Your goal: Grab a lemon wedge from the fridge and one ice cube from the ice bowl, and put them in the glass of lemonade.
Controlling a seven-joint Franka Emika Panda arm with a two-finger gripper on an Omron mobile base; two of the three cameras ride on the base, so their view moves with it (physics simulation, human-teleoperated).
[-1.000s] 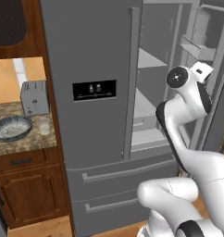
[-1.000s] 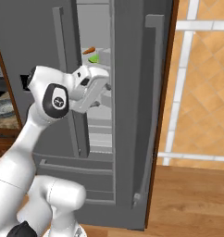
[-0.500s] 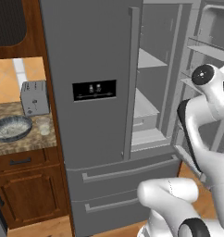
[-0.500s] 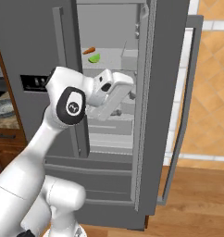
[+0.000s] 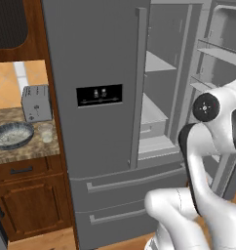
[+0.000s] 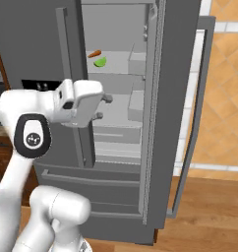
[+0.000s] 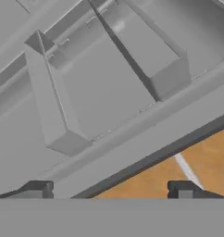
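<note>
Tall grey steel French-door fridge (image 6: 52, 44): right door swung wide | small green lemon wedge (image 6: 100, 62) on upper shelf beside orange carrot (image 6: 94, 53) | our two-finger gripper (image 6: 104, 107) spread wide, grasping nothing, in front of the middle shelf | wedge sits at 12 o'clock from gripper, well apart.

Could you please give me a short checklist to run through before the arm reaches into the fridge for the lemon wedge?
1. Right door of the fridge swung open: ok.
2. Lemon wedge in sight on an upper shelf, beside a small orange item: ok.
3. Gripper open and holding nothing: ok.
4. Gripper aimed at the wedge: not ok; the hand view shows door bins and wall.
5. Glass of lemonade upright on the counter by the ice bowl: ok.
6. Ice in the bowl: cannot tell.
</note>
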